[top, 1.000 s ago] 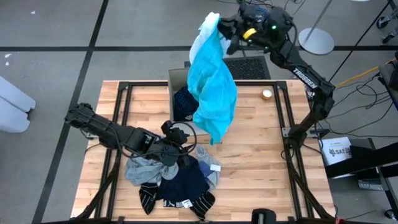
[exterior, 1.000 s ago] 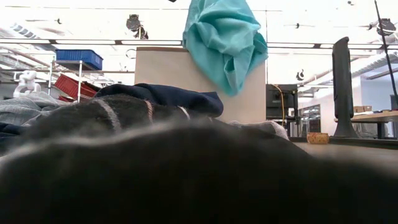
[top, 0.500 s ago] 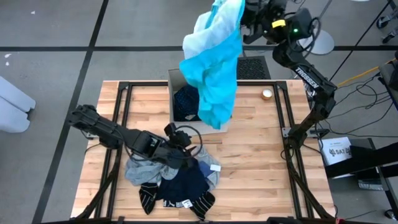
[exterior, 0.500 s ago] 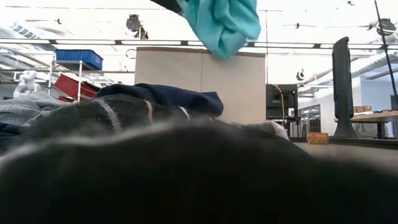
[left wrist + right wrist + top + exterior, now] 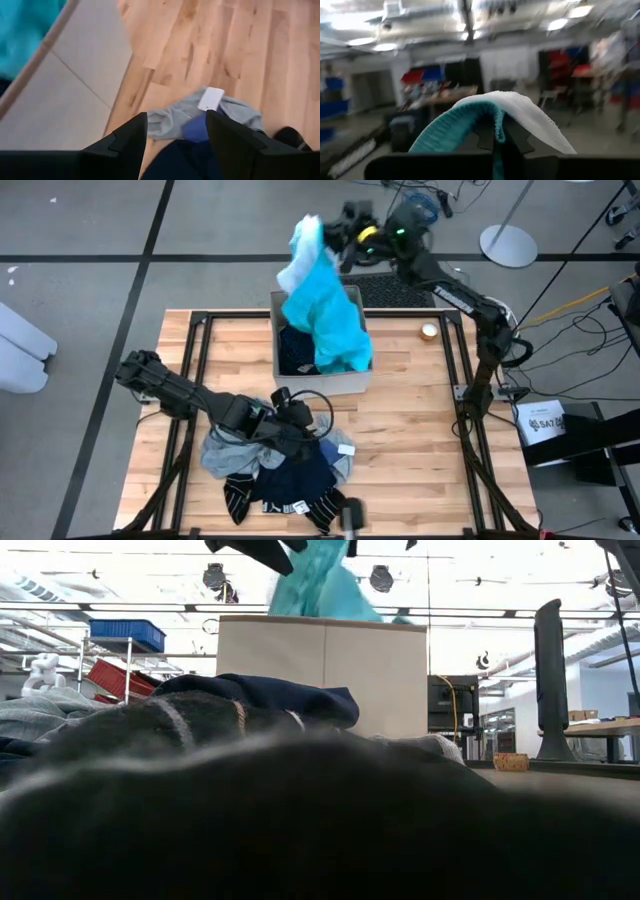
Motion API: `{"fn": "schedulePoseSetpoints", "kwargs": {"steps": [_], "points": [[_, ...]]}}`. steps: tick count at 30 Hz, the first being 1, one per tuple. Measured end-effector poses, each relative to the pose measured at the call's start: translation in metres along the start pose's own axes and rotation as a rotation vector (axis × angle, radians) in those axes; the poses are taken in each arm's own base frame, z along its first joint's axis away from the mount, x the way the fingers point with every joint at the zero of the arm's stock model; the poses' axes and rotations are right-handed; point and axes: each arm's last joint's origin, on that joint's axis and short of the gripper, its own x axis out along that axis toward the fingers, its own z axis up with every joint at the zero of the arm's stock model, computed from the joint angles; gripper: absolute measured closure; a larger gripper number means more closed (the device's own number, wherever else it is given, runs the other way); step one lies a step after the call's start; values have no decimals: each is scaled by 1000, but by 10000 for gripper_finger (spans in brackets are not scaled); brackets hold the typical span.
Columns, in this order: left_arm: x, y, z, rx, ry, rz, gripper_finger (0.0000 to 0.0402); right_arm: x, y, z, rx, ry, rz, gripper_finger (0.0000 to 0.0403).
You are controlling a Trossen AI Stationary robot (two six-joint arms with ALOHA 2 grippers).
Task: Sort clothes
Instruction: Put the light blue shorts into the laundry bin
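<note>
The right claw (image 5: 335,242) is closed on the top of the bright turquoise soft shirt (image 5: 328,315), together with a white sheer fabric piece (image 5: 300,248) that is caught at the same pinch; the right wrist view shows both fabrics folded over the shut fingers. The claw is high above the far edge of the beige square fabric box (image 5: 285,375), and the shirt hangs down from it with its long axis running from the claw toward the near side of the box, so the lower end lies already inside the box opening, over a dark navy garment (image 5: 297,348) there. The box is therefore directly under and a little nearer than the claw, and a release seems to need only little travel. The left claw (image 5: 292,420) is open and holds nothing; it is well above the pile of remaining clothes (image 5: 280,465) on the wooden desk (image 5: 420,440), near a grey soft top (image 5: 175,117), so this arm is the nearer 1 for the next garment.
</note>
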Motion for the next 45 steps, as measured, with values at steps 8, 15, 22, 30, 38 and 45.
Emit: {"fn": "schedulePoseSetpoints", "kwargs": {"steps": [8, 15, 22, 30, 38, 45], "points": [[-7, -11, -8, 40, 10, -26, 189, 11, -11, -48, 62, 262, -15, 403], [-31, -1, -13, 69, -27, 91, 189, -9, -20, -72, 131, 547, -84, 403], [-57, 13, -7, 73, -85, 86, 189, -8, -4, -109, 116, 790, -27, 403], [-74, 26, -9, 100, -72, 95, 189, -12, 25, -132, 45, 1062, -65, 403], [-78, 30, -11, 114, -57, 101, 189, -46, 53, -146, 221, 1468, 10, 403], [-79, 32, -12, 125, -43, 108, 189, -45, 87, -141, 150, 1514, 136, 403]]}}
